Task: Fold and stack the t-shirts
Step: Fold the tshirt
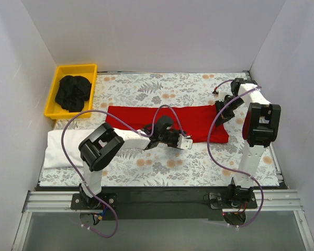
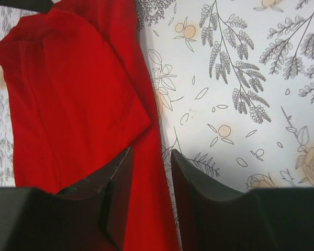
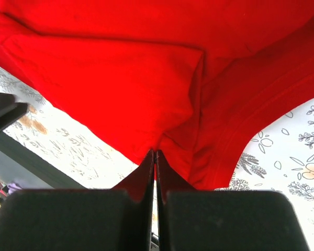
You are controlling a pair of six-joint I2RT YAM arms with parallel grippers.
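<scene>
The red t-shirt point(image 1: 131, 117) lies folded into a long strip across the middle of the floral table cover point(image 1: 162, 86). My left gripper point(image 1: 186, 143) is open at the strip's near edge. In the left wrist view its jaws point(image 2: 150, 175) straddle the red shirt's point(image 2: 68, 104) edge, with cloth between them. My right gripper point(image 1: 221, 114) is at the strip's right end. In the right wrist view it point(image 3: 155, 152) is shut on a pinch of red cloth point(image 3: 120, 68), which is lifted. The white t-shirt point(image 1: 60, 149) lies folded at the left edge. The black t-shirt point(image 1: 73, 91) is bunched in a bin.
A yellow bin point(image 1: 76, 67) stands at the back left corner and holds the black shirt. White walls enclose the table on three sides. Purple cables loop from both arms over the cover.
</scene>
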